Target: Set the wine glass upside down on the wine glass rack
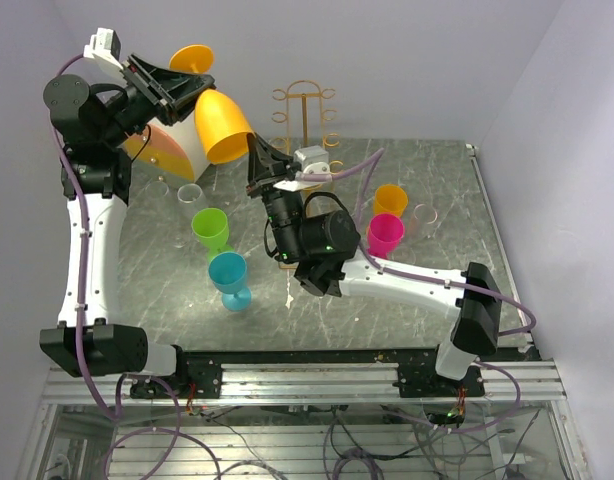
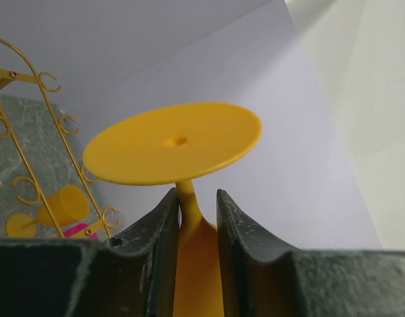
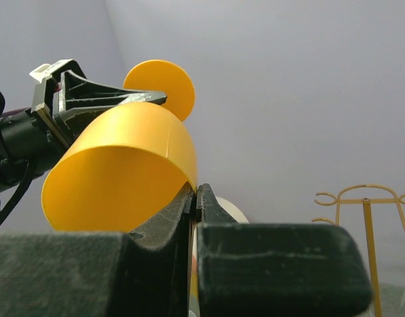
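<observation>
A yellow-orange wine glass (image 1: 223, 125) hangs in the air at the back left, foot up and tilted, bowl mouth facing down and right. My left gripper (image 1: 192, 88) is shut on its stem; in the left wrist view the stem sits between the jaws (image 2: 196, 195) under the round foot (image 2: 173, 142). My right gripper (image 1: 254, 145) is shut on the bowl's rim, with the thin wall pinched between its jaws (image 3: 196, 189). The bowl (image 3: 120, 168) fills the left of the right wrist view. The wine glass rack (image 1: 304, 115), thin orange-yellow wire with loops, stands just right of the glass, apart from it.
A green glass (image 1: 210, 228) and a blue glass (image 1: 230, 278) stand at centre left. An orange cup (image 1: 390, 200), a pink cup (image 1: 384, 234) and a clear glass (image 1: 424, 215) stand to the right. Another clear glass (image 1: 190, 193) and a white-orange object (image 1: 167, 145) are under the left arm.
</observation>
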`<state>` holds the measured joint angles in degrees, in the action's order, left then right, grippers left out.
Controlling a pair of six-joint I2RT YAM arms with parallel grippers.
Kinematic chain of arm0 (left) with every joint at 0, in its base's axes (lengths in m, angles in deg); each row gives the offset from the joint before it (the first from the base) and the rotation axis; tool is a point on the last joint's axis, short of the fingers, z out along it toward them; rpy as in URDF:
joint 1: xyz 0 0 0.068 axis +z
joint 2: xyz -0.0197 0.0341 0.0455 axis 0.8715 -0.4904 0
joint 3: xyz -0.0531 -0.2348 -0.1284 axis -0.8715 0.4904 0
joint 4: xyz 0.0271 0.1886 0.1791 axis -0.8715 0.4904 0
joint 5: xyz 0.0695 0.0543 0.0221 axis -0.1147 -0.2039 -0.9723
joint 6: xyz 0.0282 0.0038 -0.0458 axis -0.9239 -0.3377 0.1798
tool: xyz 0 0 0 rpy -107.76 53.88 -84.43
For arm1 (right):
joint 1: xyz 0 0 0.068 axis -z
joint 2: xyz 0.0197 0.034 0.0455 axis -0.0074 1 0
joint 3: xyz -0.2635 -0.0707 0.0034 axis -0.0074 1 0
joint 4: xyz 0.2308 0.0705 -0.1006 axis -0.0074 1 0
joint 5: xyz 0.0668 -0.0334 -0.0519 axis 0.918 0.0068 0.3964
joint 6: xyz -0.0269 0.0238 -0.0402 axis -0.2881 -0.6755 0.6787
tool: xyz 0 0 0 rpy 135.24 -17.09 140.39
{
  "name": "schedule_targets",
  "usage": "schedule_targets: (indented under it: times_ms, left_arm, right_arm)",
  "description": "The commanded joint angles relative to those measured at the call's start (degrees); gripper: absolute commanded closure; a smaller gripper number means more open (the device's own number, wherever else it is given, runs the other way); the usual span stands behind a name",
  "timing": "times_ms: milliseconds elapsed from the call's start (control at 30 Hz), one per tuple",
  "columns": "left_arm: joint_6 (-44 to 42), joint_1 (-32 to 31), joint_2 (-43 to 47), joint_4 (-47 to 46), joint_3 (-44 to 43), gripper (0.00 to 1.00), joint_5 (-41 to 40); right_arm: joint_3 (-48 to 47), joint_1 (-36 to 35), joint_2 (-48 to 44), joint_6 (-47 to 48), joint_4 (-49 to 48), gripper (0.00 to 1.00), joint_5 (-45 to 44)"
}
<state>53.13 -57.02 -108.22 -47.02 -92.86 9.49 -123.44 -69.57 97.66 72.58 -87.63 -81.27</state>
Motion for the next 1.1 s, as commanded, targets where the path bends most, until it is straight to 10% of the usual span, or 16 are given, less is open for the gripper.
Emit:
schedule_targets:
  times_ms: [0,167,367,667,867,1067]
  left_arm:
    - [-1.0,-0.6,0.1,-2.8,0.4,0.68,1.2]
    - [4.5,-0.5,-0.4,-12.3,3.0,0.92,2.7]
    - [2.5,-0.5,-2.1,-15.1,-0.1,0.93,5.0]
    - [-32.0,-0.4,-7.9,13.5,-21.5,0.93,8.4]
    - [-62.8,-0.3,-9.9,29.6,-28.4,0.93,5.7]
    - [-87.6,-0.6,-12.1,35.5,-26.4,0.93,-7.6]
  right_arm:
    - [-0.5,-0.7,1.2,1.0,-1.4,1.0,0.0]
    - [0.8,-0.8,1.2,-1.0,-0.3,1.0,1.7]
    - [5.0,-1.4,1.7,0.6,-6.8,0.92,4.6]
    - [7.6,-4.6,0.8,7.3,-4.2,0.03,2.1]
    - [11.2,-7.8,-5.8,9.7,1.2,0.0,-1.8]
    - [2.4,-8.9,-12.5,-3.0,35.5,0.0,-9.4]
